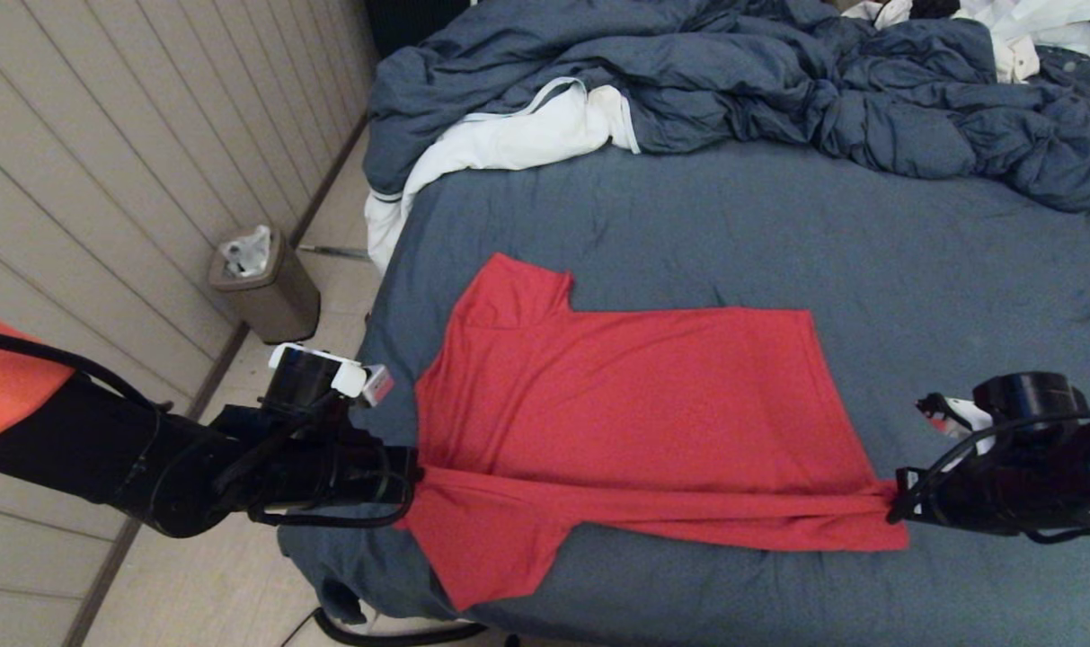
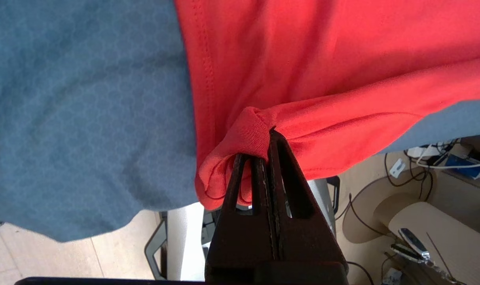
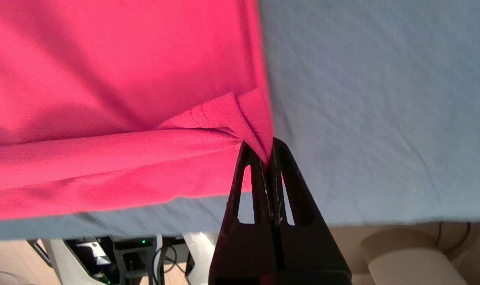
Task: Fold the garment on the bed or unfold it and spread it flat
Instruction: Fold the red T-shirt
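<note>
Garment (image 1: pixel 634 395) lies mostly flat on bed (image 1: pixel 868 243). Left gripper (image 1: pixel 416 476) and right gripper (image 1: pixel 890 503) each pinch its near edge. Folding appears barely begun.

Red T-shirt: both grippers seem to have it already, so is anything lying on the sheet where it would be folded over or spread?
Nothing visible. The left gripper and right gripper are each shut on the red T-shirt. The bed beside it is bare sheet; the rumpled duvet and white cloth lie farther back, apart from the shirt.
</note>
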Tool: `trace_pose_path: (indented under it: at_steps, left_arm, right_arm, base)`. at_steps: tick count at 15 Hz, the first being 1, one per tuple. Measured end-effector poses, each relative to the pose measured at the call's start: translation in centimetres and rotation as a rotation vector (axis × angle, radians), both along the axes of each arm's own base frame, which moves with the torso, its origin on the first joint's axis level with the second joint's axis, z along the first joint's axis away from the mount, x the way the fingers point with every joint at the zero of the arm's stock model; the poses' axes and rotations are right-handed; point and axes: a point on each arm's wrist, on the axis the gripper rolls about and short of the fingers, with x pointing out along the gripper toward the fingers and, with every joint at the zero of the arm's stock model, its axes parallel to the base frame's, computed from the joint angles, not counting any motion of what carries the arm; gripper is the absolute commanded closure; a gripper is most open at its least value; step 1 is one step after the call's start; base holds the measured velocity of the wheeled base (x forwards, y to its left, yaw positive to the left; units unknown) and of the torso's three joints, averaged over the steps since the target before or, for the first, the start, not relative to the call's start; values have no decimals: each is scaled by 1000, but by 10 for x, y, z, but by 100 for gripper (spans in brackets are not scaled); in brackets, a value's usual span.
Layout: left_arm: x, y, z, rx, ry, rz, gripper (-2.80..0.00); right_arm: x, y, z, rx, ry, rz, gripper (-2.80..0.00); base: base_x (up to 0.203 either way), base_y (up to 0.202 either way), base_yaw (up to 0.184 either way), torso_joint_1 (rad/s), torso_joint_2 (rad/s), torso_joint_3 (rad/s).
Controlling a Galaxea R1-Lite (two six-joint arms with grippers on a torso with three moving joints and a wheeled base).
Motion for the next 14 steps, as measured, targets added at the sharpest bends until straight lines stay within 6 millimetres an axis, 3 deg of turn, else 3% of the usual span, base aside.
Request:
trace_pose_path:
  at_steps: [7, 8, 9, 14]
  left_arm:
    - [17, -4, -5, -11, -6, 8, 0]
    - [21, -5, -5, -18, -12, 14, 0]
    - [24, -5, -5, -21, -16, 21, -280]
    - [29, 1, -4, -30, -18, 47, -280]
  right_arm:
    - [25, 4, -3, 14, -19, 2, 0]
    - [28, 4, -3, 14, -23, 3, -280]
    - [29, 4, -3, 14, -24, 3, -280]
    - [28, 3, -3, 17, -23, -2, -280]
  base:
    - [0, 0, 0, 0, 0, 0]
    - [0, 0, 0, 0, 0, 0]
    - [0, 0, 0, 0, 0, 0]
    - [0, 0, 0, 0, 0, 0]
